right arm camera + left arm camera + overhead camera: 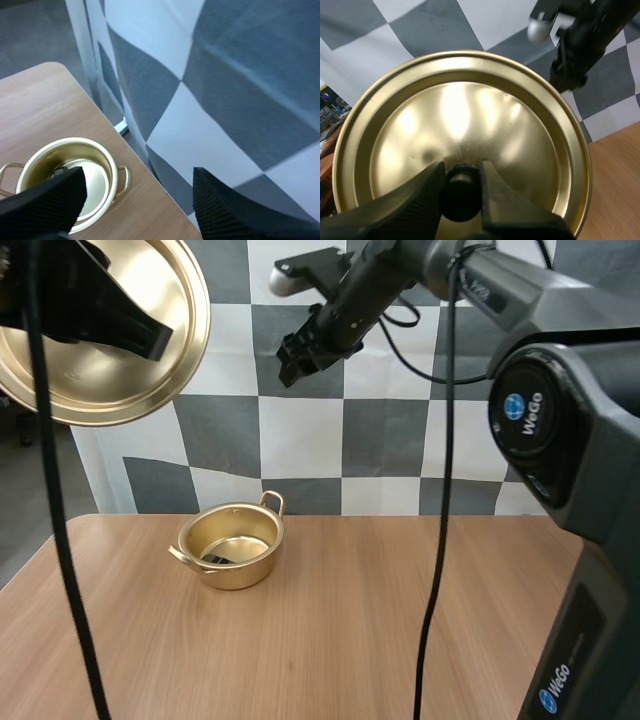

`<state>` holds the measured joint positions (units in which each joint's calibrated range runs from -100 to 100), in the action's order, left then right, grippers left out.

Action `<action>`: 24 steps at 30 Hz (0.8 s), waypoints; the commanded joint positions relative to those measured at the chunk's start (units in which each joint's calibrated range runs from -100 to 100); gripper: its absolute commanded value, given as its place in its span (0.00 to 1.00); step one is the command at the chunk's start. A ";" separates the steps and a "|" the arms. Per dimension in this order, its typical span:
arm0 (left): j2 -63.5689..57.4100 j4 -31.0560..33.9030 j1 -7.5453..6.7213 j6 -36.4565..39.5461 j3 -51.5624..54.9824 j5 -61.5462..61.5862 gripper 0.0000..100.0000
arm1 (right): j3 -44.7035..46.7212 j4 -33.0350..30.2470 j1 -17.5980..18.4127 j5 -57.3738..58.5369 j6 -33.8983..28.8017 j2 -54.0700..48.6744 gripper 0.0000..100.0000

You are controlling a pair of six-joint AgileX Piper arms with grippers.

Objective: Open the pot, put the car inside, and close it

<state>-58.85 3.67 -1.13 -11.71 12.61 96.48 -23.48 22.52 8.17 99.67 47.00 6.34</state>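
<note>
- Down on the counter point(350, 640), towards its back edge, the pot point(235, 575) stands upright and uncovered, its two loop handles out to the sides.
- On the pot's floor lies a small dark shape point(220, 559). I take it for the car, though it is too small to say for certain.
- High above and off to the left of the pot, the lid point(100, 380) hangs tipped steeply, well clear of the pot.
- My reading from the left wrist view: the left pincer point(462, 175) is pinching the lid's dark knob point(461, 197) between its two fingers, and nothing else holds the lid.
- The right pincer point(297, 360) hangs high in the air with its fingers spread and nothing between them, not far beyond the lid's rim.
- If that shape is the car, closing is what remains, to my eye.
- What could go wrong: the lid is wide and gripped at one small knob, so it could swing or slip in the pinch on the way down.
- Brought down tilted or off-centre, its rim might catch the pot's edge and shove the light pot across the counter.
- The right arm also sits close to the lid's likely path, so the two could knock together.
</note>
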 commanded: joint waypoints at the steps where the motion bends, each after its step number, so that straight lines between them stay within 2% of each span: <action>1: 4.53 0.09 0.03 -0.02 3.96 -9.14 0.00 | 0.02 1.49 -3.55 0.33 -0.07 -17.43 1.00; 5: 12.99 -0.03 0.03 -0.02 9.35 -16.45 0.00 | 0.02 1.62 -5.66 0.33 -0.07 -27.59 1.00; 11: 26.23 -0.13 0.03 -0.02 10.91 -24.72 0.00 | 0.02 -0.38 -5.73 0.33 -0.07 -41.39 1.00; 13: 30.39 -0.13 0.03 -0.02 10.91 -27.87 0.00 | 0.02 -0.72 -5.73 0.33 -2.05 -46.59 1.00; 17: 36.10 -0.13 0.03 -0.02 10.91 -30.20 0.00 | 0.02 -3.19 -5.73 0.33 -5.05 -51.20 1.00; 24: 45.62 -2.81 0.03 -0.79 10.91 -31.53 0.00 | 0.02 -11.90 -5.73 0.33 -9.65 -54.50 1.00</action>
<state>-17.37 2.08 -1.13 -11.95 23.59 65.00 -23.48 14.51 2.43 100.00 38.51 -40.84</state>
